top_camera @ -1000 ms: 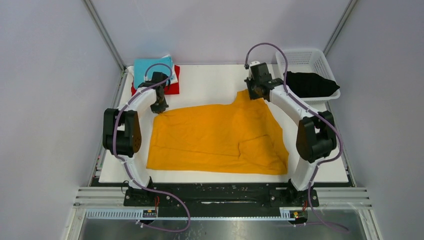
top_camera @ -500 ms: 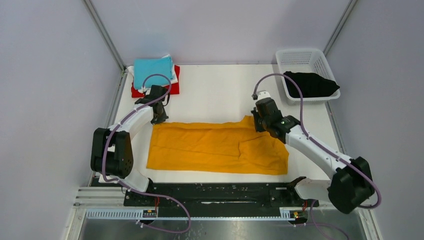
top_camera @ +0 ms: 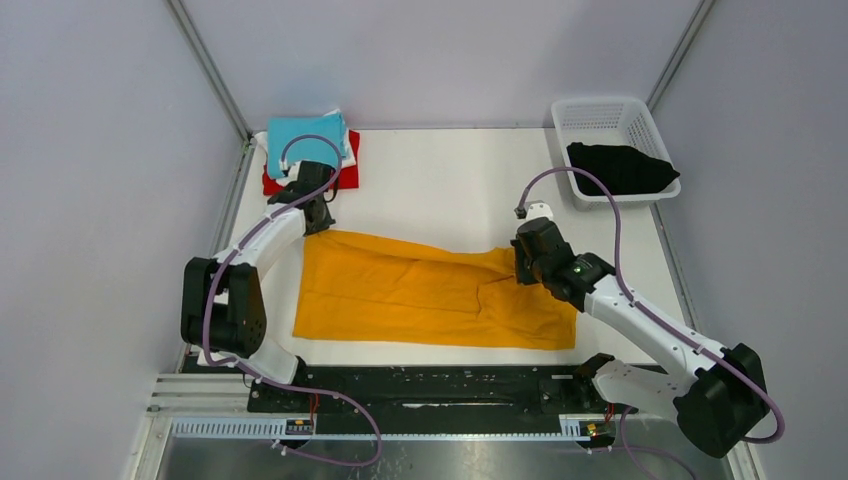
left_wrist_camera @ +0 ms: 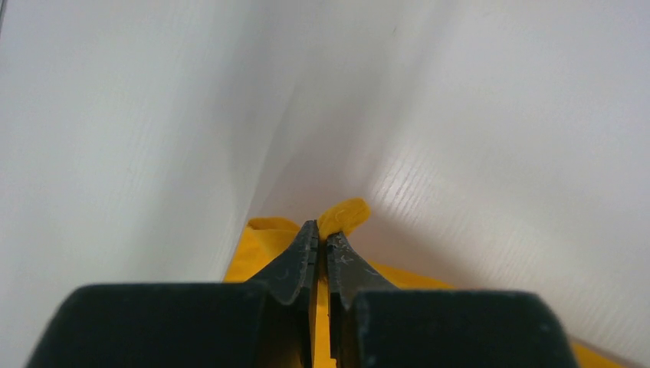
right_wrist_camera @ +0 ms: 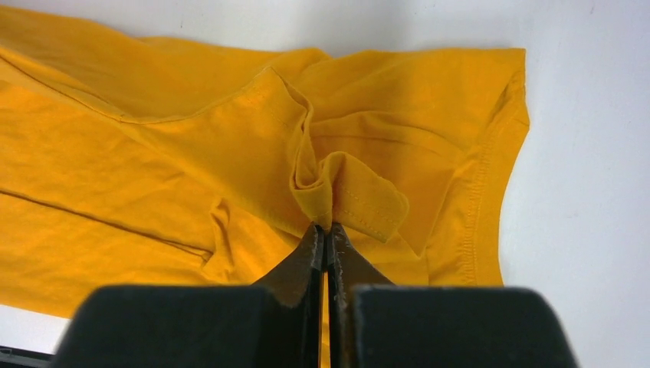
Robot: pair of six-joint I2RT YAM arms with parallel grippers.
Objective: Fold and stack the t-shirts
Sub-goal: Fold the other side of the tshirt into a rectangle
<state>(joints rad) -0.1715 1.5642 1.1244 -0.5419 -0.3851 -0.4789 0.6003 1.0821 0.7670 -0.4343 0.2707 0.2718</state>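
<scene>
Your left gripper [left_wrist_camera: 322, 230] was clamped on a small nub of the orange-yellow t-shirt [left_wrist_camera: 344, 214], at its far left corner. Your right gripper [right_wrist_camera: 326, 230] was clenched too, pinching a bunched hem fold at the shirt's far right corner.

Versus a second earlier, you'd dragged that right corner from up near the basket [top_camera: 600, 108] back toward the near edge. The shirt went from a broad spread to a narrower band on the table [top_camera: 450, 180], its far edge sloping nearer toward the right. The left gripper barely moved; the right arm's elbow had swung out to the near right.

The black t-shirt [top_camera: 620, 168] lay in the basket, unchanged. The teal t-shirt [top_camera: 305, 132] sat stacked on the white t-shirt [top_camera: 350, 146] and red t-shirt [top_camera: 345, 178], just beyond the left gripper.
</scene>
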